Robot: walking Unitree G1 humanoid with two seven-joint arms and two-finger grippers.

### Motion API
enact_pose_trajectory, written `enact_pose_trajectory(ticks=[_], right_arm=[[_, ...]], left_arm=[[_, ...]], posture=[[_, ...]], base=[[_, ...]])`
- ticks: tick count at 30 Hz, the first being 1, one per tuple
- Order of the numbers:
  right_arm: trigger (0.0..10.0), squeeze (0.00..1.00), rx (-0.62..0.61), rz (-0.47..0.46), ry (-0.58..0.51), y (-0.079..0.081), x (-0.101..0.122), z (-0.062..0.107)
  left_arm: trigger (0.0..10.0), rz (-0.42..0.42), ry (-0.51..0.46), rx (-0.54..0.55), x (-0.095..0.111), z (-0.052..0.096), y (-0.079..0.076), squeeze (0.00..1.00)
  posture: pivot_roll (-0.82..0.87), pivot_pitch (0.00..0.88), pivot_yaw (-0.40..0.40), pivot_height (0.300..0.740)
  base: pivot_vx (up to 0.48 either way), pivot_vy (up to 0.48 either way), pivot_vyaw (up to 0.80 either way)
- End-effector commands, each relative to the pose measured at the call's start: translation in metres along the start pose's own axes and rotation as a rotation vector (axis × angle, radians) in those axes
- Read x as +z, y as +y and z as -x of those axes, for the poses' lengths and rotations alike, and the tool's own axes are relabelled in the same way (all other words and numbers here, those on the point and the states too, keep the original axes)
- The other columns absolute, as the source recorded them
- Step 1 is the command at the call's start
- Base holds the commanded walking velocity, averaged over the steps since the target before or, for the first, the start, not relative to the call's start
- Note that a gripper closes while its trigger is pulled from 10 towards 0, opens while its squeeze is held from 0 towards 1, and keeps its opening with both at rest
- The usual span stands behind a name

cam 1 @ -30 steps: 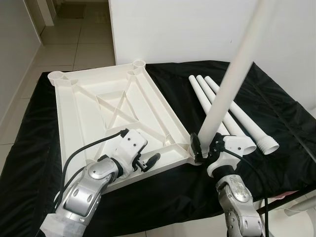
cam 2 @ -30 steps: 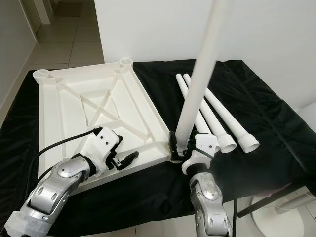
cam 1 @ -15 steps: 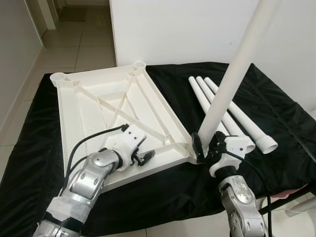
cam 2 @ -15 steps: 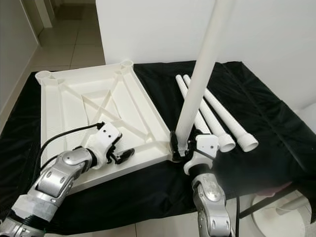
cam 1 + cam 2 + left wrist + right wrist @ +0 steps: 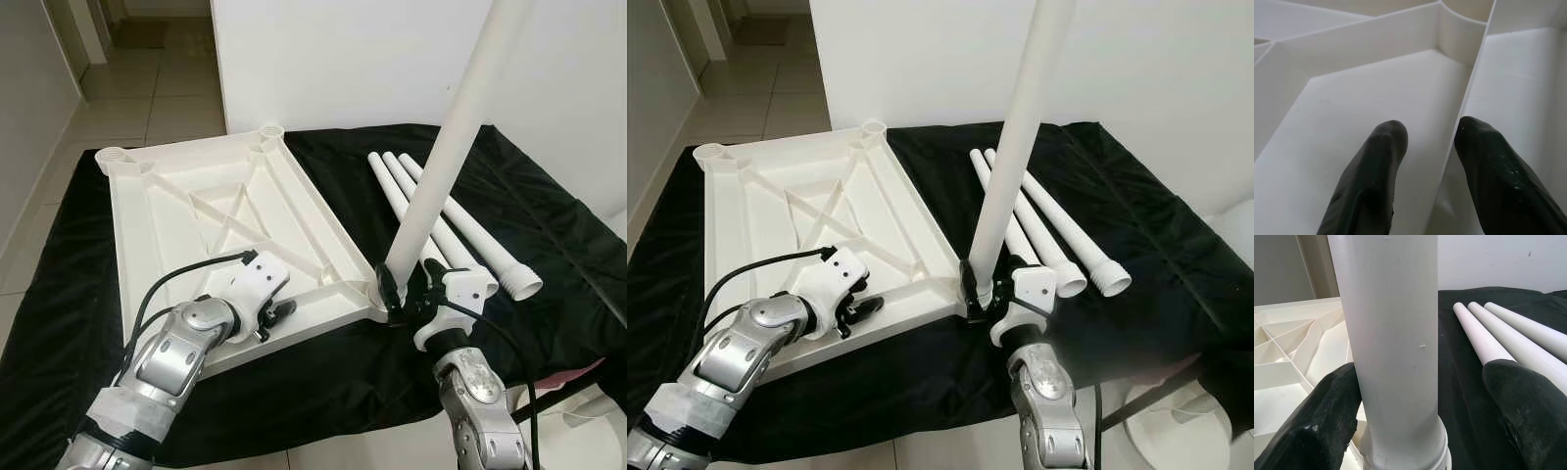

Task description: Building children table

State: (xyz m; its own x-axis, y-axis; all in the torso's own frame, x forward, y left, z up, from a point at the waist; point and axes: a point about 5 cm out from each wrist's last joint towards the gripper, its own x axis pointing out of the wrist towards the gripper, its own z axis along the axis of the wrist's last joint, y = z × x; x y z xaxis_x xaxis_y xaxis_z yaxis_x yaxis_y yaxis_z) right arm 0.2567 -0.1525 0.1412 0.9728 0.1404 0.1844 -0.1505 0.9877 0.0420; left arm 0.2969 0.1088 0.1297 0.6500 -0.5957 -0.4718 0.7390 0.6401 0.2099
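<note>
While the white tabletop [image 5: 196, 225] lies upside down on a black cloth [image 5: 323, 382], its ribbed underside facing up, one white leg [image 5: 441, 157] stands nearly upright in the socket at the near right corner, leaning a little to the right as it rises out of view. Round that leg's base sits the right gripper [image 5: 991, 294], its two black fingers [image 5: 1327, 416] spread apart; in the right wrist view one finger lies against the leg's side and the other stands off from it with a gap between, so the leg is bracketed rather than pinched. Over the near edge of the tabletop, left of the standing leg, the left gripper [image 5: 277, 315] reaches in from the near left, a black cable looping above its wrist. Its fingers [image 5: 1371, 166] are parted and straddle a thin upright rib [image 5: 1464, 98] of the underside, one fingertip on each side; I cannot tell whether they touch the rib. Three more legs [image 5: 431, 215] lie side by side on the cloth to the right of the tabletop, running from far left to near right, with their flared threaded ends toward the near right. Two empty round sockets show at the far corners of the tabletop, one far left [image 5: 113, 157] and one far right [image 5: 270, 130]. Behind the cloth rises a white wall [image 5: 343, 59], with tiled floor [image 5: 137, 98] to the far left
</note>
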Motion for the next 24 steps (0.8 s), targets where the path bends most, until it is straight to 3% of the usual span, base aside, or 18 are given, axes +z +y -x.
enact_pose_trajectory(ticks=[1,12,13,18,19,24], right_arm=[[10.0,0.00,-0.027,0.015,0.024,-0.007,-0.006,0.002],[10.0,0.00,-0.030,0.015,0.028,-0.006,-0.009,0.002],[10.0,0.00,-0.032,0.016,0.028,-0.006,-0.009,0.002],[10.0,0.00,-0.033,0.016,0.027,-0.006,-0.010,0.003],[10.0,0.00,-0.034,0.017,0.026,-0.006,-0.010,0.003],[10.0,0.00,-0.035,0.019,0.028,-0.006,-0.011,0.003]], left_arm=[[10.0,0.048,0.120,0.089,-0.024,0.010,0.019,0.00],[10.0,-0.003,0.221,0.128,-0.031,0.014,0.031,0.00],[10.0,0.001,0.226,0.124,-0.031,0.014,0.031,1.00],[10.0,0.003,0.261,0.165,-0.032,0.015,0.038,1.00],[10.0,-0.002,0.268,0.167,-0.032,0.015,0.039,0.00],[10.0,0.001,0.275,0.174,-0.030,0.018,0.046,0.00]], posture=[[-0.06,0.067,-0.012,0.740],[-0.06,0.070,-0.003,0.740],[-0.06,0.070,-0.002,0.740],[-0.06,0.069,0.002,0.740],[-0.06,0.071,0.003,0.740],[-0.06,0.073,0.002,0.740]], base=[[0.000,0.000,0.00],[0.000,0.000,0.00],[0.000,0.000,0.00],[0.000,0.000,0.00],[0.000,0.000,0.00],[0.000,0.000,0.00]])
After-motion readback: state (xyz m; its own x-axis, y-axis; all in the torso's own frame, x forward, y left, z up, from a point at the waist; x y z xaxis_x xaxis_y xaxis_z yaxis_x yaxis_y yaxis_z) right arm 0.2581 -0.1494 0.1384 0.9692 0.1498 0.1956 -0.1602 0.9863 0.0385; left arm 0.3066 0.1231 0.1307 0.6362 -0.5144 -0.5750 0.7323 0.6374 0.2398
